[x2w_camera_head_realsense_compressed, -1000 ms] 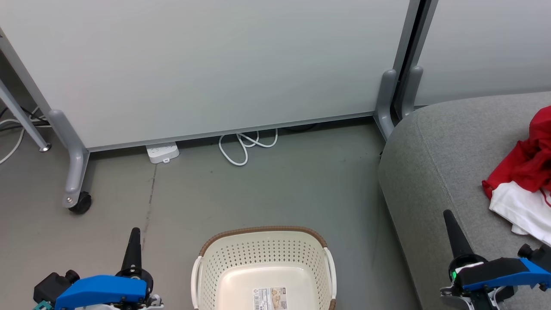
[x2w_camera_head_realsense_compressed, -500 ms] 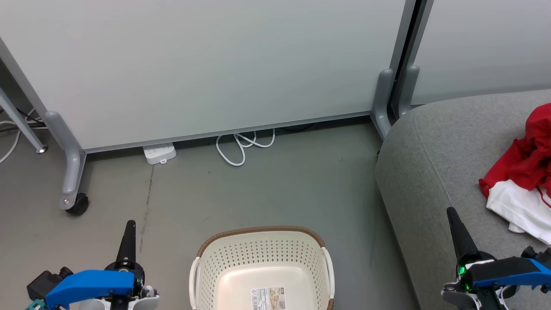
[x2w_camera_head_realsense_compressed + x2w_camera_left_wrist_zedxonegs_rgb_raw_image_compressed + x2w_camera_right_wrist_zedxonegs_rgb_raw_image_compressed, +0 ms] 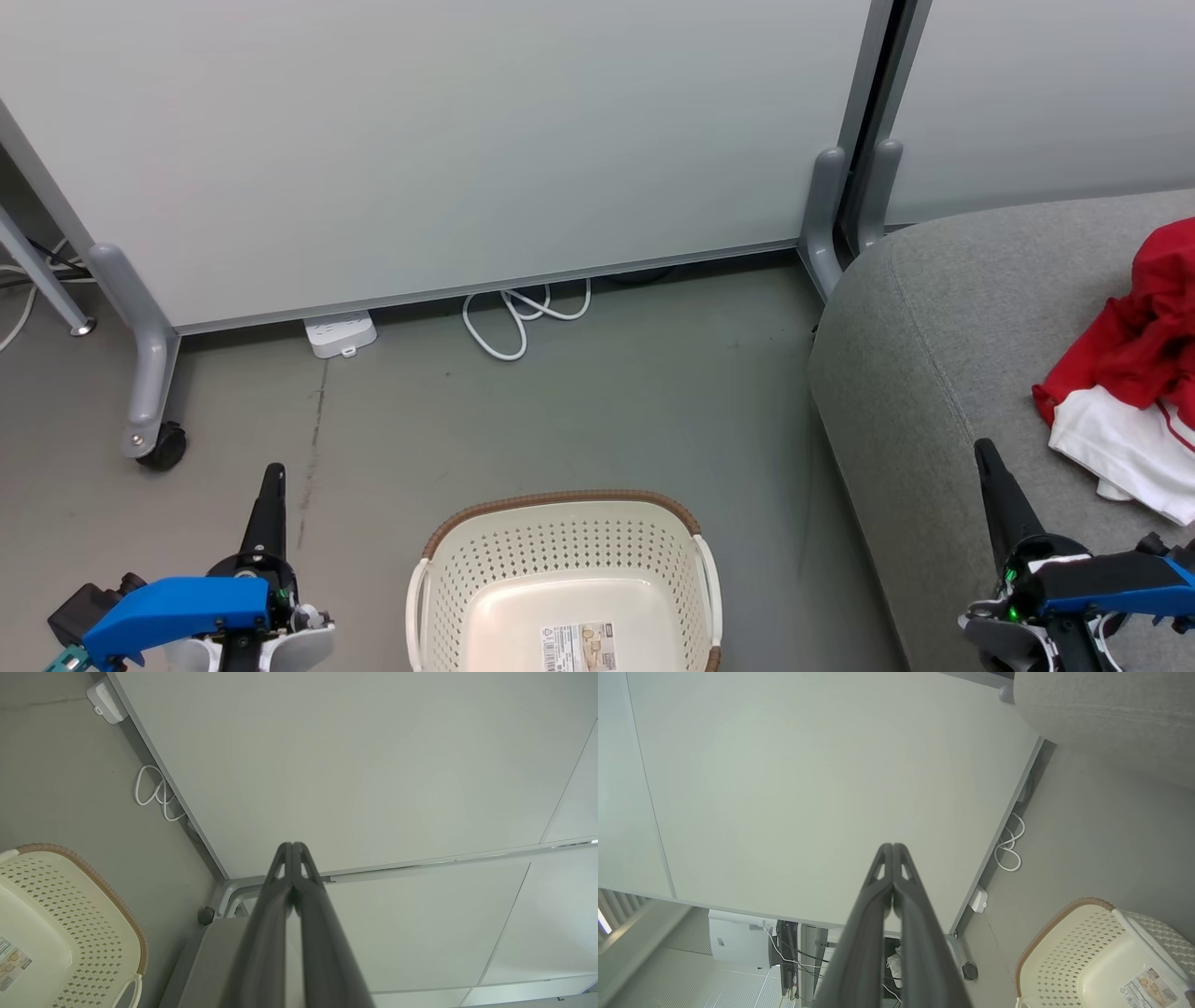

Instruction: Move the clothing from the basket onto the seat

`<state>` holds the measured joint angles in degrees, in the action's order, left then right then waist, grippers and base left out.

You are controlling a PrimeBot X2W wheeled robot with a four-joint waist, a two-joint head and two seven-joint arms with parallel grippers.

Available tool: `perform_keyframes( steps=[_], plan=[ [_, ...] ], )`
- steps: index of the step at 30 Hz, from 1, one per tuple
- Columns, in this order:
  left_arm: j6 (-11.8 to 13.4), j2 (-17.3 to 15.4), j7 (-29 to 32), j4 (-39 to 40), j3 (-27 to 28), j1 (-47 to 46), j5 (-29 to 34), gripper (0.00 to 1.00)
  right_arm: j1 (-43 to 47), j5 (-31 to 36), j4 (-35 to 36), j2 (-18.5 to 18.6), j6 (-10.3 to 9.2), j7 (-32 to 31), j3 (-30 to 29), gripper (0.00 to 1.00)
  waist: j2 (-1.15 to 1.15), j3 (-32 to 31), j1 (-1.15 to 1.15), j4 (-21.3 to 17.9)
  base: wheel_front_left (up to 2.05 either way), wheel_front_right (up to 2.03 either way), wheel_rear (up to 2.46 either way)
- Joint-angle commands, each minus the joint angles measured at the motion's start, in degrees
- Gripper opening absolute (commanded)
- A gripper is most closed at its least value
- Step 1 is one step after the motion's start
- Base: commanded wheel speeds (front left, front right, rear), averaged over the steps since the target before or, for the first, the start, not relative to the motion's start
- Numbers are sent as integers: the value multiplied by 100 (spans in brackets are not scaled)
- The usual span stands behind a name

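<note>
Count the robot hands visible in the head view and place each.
2. The left hand is at lower left above the floor, left of the basket, shut. The right hand is at lower right over the grey seat's edge, shut.

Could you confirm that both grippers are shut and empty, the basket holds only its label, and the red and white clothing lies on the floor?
Not quite: the head view shows the red and white clothing lying on the grey sofa seat, not on the floor. The rest holds: the left gripper and right gripper are shut and empty, and the basket holds only its label.
</note>
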<state>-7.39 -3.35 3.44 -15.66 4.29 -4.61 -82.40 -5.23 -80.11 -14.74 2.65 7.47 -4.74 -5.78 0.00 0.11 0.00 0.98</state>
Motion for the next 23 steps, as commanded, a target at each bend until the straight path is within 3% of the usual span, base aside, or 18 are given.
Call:
perform_keyframes(
  steps=[1, 23],
  plan=[
    [-14, -1, 43, 56, 34, -111, -95, 0, -96, -125, 50, 33, 4, -29, -17, 0, 0, 0, 0, -5, 0, 0, 0],
    [-18, 37, 276, 164, 204, -176, -878, 0, -126, -1077, 76, 37, 4, -173, -75, 0, 0, 6, 0, -81, 0, 0, 0]
  ],
)
